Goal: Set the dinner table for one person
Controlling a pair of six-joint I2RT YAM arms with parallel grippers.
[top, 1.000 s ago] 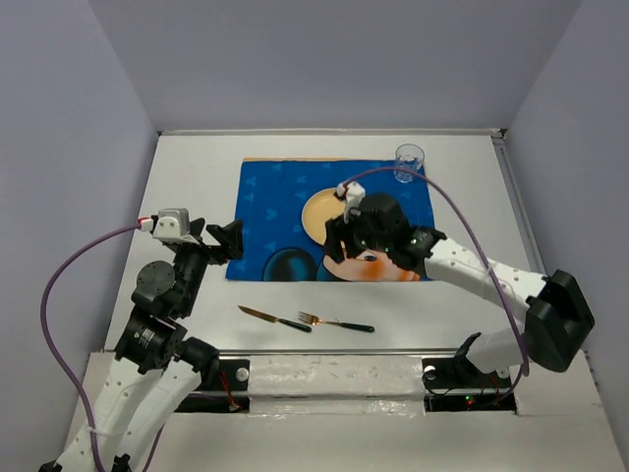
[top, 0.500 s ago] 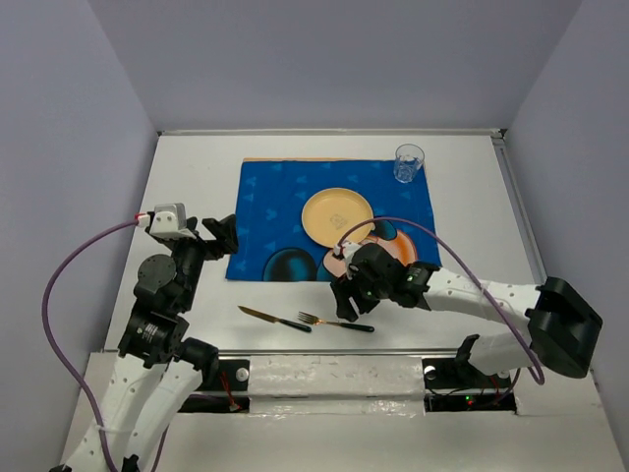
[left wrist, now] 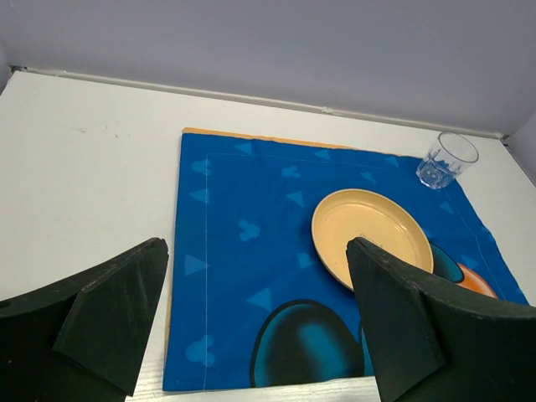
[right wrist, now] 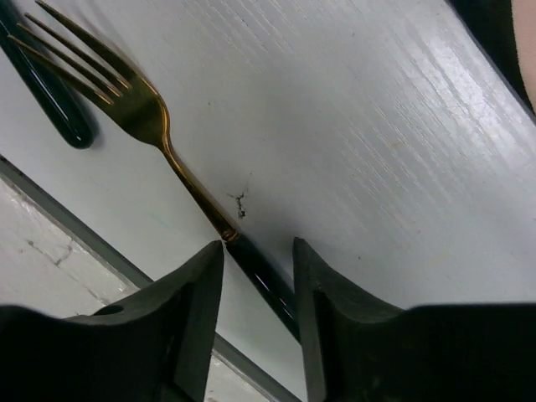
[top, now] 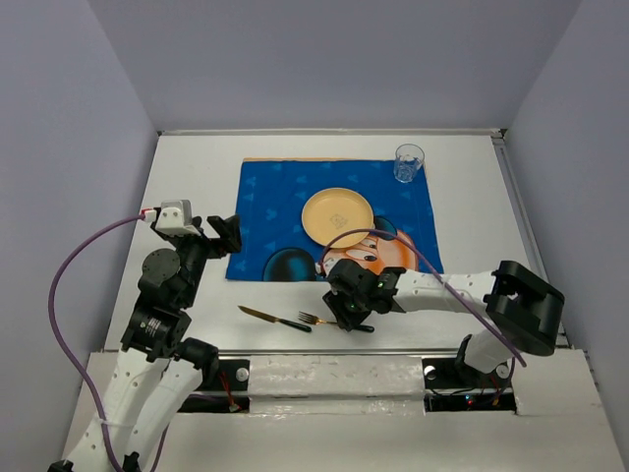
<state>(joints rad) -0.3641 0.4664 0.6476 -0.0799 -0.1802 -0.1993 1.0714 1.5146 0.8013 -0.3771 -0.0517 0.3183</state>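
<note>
Right wrist close-up shows what overhead hides: right gripper [right wrist: 258, 260] fingers parted, straddling the gold, dark-handled fork [right wrist: 138, 105], bottom-centre of the white matte dinner table [top: 187, 177]. Left gripper [left wrist: 255, 285] spread wide, mid-left. One fork, one dark-handled knife [top: 275, 319], one round yellow plate [top: 337, 217], one clear glass tumbler [top: 409, 163], one blue cartoon cloth mat [top: 275, 206].

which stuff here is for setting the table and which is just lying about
For the job: dinner table, blue cartoon placemat, yellow plate, clear glass, gold fork, knife.
Lying about: nothing loose; only the arms' purple cables.
</note>
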